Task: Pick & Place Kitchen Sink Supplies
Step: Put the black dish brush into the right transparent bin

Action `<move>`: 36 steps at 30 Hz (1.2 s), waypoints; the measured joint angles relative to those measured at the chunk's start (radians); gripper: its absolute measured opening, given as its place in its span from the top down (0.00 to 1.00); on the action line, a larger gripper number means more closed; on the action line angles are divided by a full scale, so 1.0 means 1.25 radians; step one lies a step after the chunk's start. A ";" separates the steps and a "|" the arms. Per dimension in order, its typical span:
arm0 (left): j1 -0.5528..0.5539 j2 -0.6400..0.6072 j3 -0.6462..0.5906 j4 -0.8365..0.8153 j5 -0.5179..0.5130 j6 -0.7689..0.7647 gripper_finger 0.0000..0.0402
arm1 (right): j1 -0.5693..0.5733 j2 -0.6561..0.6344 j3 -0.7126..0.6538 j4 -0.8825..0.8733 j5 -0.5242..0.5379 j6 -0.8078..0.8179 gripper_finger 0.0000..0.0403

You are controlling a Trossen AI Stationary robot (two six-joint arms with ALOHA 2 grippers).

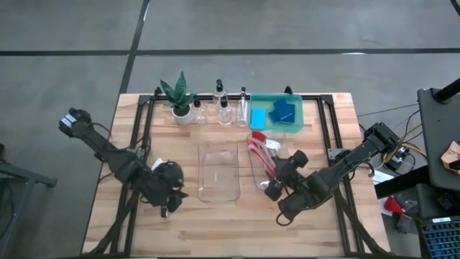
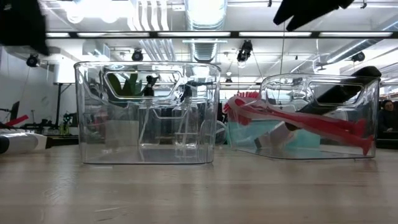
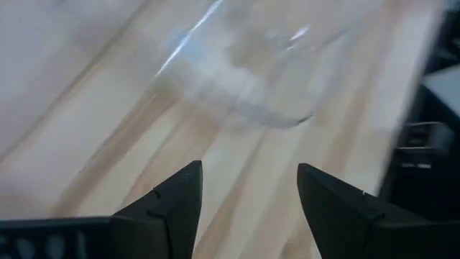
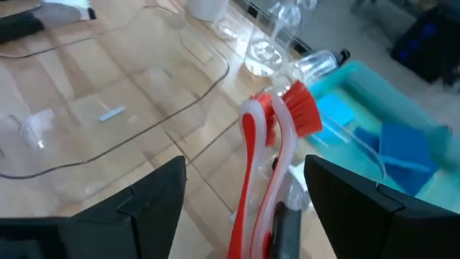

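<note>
While the left gripper (image 1: 171,203) moves with fingers apart and empty beside the left bin (image 1: 218,171), the right gripper (image 1: 275,183) hangs over the right bin (image 1: 266,167), fingers spread wide, nothing held. Just ahead of them lie the red brushes (image 4: 267,160), handles pointing back toward it.

- Two bins mid-table: left bin (image 1: 218,171), right bin (image 1: 263,167) holding brushes (image 1: 259,155).
- Far edge: plant (image 1: 179,98) left, bottles (image 1: 224,108) middle, tray (image 1: 259,102) with sponges (image 1: 285,112) right.

Two dark jointed arms (image 1: 108,150) (matte black), wedge-shaped black fingers (image 4: 151,191).
</note>
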 joint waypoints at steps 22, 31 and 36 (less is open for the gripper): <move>-0.086 0.159 -0.112 -0.210 0.112 -0.544 0.46 | 0.000 0.000 0.003 -0.006 0.023 -0.136 0.35; -0.087 0.204 -0.152 -0.139 0.075 -0.546 0.46 | 0.000 0.000 0.002 -0.006 0.038 -0.136 0.37; -0.086 0.215 -0.180 -0.111 0.096 -0.532 0.47 | 0.000 0.000 0.002 -0.006 0.039 -0.135 0.35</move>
